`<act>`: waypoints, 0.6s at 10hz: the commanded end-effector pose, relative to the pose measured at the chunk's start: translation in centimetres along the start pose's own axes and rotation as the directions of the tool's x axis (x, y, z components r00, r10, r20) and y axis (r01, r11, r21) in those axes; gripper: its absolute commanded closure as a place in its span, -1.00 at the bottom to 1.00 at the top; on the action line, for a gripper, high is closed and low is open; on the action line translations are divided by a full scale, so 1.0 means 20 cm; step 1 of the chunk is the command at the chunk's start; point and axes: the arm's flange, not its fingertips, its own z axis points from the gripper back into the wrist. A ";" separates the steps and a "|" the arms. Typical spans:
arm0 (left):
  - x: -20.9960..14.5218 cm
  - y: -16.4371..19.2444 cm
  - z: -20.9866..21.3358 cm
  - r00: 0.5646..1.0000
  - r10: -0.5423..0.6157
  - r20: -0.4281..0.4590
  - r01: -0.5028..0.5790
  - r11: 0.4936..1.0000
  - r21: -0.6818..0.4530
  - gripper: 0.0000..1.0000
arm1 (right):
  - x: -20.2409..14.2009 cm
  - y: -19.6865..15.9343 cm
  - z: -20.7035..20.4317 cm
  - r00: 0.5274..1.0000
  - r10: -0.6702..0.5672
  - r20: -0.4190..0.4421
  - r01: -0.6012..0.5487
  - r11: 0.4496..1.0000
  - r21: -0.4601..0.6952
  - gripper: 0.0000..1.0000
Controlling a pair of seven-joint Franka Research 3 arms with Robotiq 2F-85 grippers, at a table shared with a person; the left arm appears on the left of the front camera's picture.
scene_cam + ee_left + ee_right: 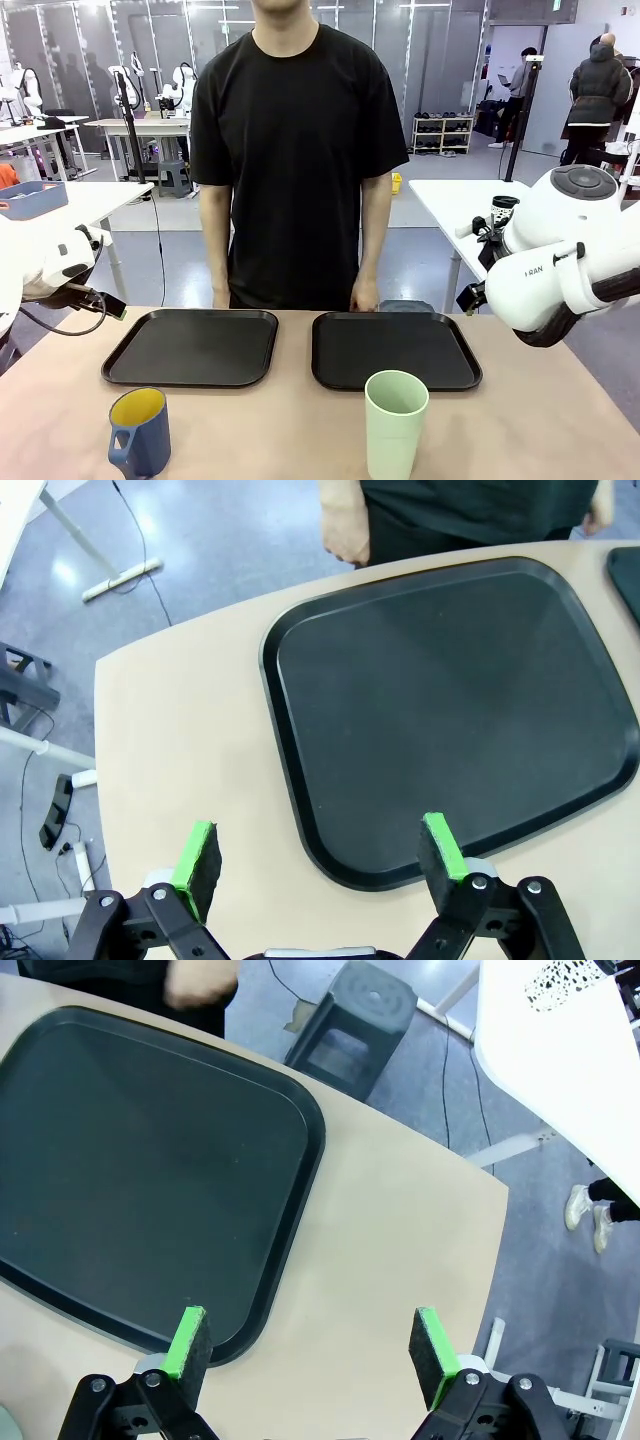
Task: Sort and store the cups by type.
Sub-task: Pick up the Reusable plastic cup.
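Evidently unsorted, the blue mug (pixel 138 432) stands at the table's seven o'clock and the mint tumbler (pixel 395 422) at five. Each sits just before a black tray, the left tray (pixel 190 345) at eleven and the right tray (pixel 395 345) at one, probably one tray per type. The left gripper (pixel 320 852) and right gripper (pixel 309 1342) gape wide, holding nothing.

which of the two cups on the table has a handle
The shorter blue mug with the yellow inside, standing in front of the left tray. The taller mint-green tumbler farther right has smooth sides and no handle.
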 end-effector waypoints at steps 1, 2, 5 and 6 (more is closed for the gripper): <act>0.01 -0.01 0.00 1.000 0.001 0.000 -0.001 1.000 0.002 -1.00 | 0.00 0.00 0.00 1.000 0.005 -0.002 -0.005 1.000 -0.003 -1.00; 0.01 -0.01 0.00 1.000 0.001 0.000 -0.001 1.000 0.002 -1.00 | 0.00 0.00 0.00 1.000 0.005 -0.002 -0.005 1.000 -0.003 -1.00; 0.01 -0.01 0.00 1.000 0.001 0.000 -0.001 1.000 0.002 -1.00 | 0.00 0.00 0.00 1.000 0.005 -0.002 -0.005 1.000 -0.003 -1.00; 0.01 -0.01 0.00 1.000 0.001 0.000 -0.001 1.000 0.002 -1.00 | 0.00 0.00 0.00 1.000 0.005 -0.002 -0.005 1.000 -0.003 -1.00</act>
